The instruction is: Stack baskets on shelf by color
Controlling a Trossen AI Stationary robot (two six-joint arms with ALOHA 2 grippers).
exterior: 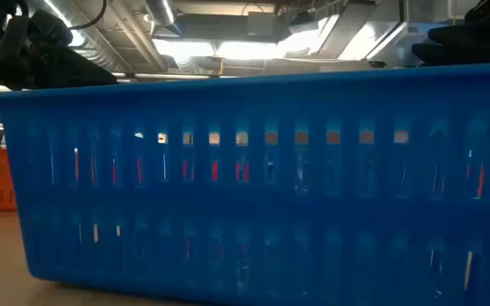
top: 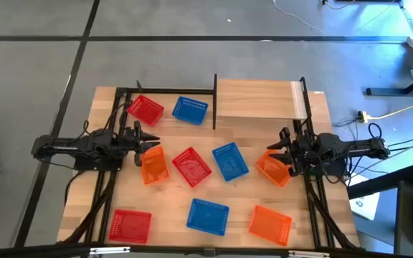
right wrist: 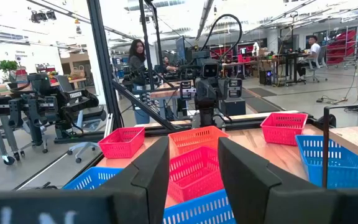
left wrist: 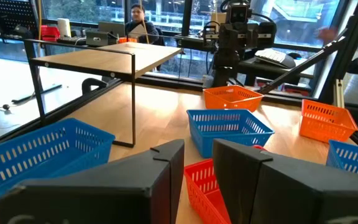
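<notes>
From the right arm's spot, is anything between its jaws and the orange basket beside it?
Nothing visible: in the high view the right gripper sits open at the edge of that orange basket, with no other basket between.

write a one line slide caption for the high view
Nine baskets scattered on the table, shelf bare, left pincer and right pincer open.

Two dark jointed arms (top: 77, 148) — black cables, blocky fingers (left wrist: 263, 186).
</notes>
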